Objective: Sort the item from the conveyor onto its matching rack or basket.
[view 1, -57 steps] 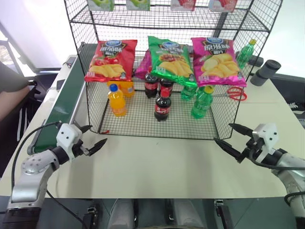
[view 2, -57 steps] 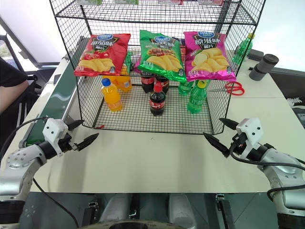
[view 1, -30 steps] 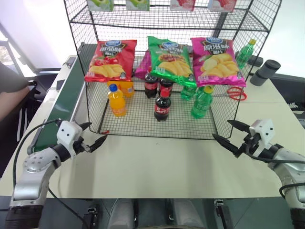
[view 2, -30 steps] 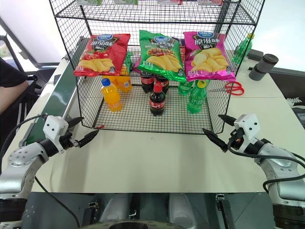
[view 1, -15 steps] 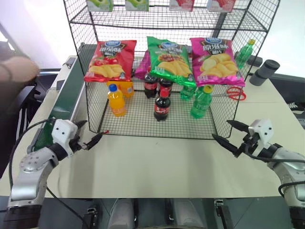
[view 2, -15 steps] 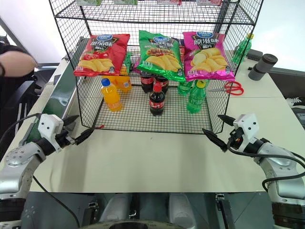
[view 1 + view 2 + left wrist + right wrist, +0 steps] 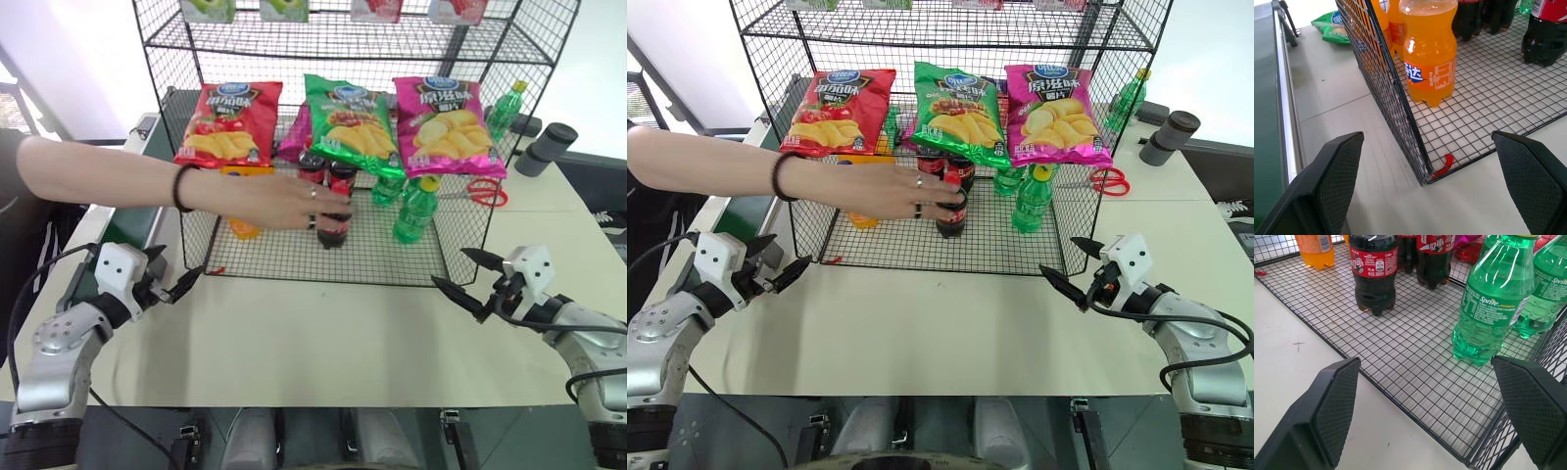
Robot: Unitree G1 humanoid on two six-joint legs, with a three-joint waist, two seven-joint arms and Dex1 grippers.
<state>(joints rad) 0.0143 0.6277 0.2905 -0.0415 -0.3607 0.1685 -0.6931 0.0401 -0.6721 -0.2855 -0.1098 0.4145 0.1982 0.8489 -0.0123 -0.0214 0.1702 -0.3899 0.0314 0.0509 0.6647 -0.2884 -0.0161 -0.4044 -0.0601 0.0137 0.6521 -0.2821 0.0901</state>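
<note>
While both claws hover spread over the counter (image 7: 323,333), the left claw (image 7: 174,279) at eight o'clock and the right claw (image 7: 468,279) at four, a person's hand (image 7: 294,204) reaches into the rack (image 7: 323,257) at twelve, fingers on the front cola bottle (image 7: 336,227).

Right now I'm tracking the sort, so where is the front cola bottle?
In the head views the cola bottle stands on the wire rack's base near its middle, a person's hand on it, the green bottle to its right.
</note>
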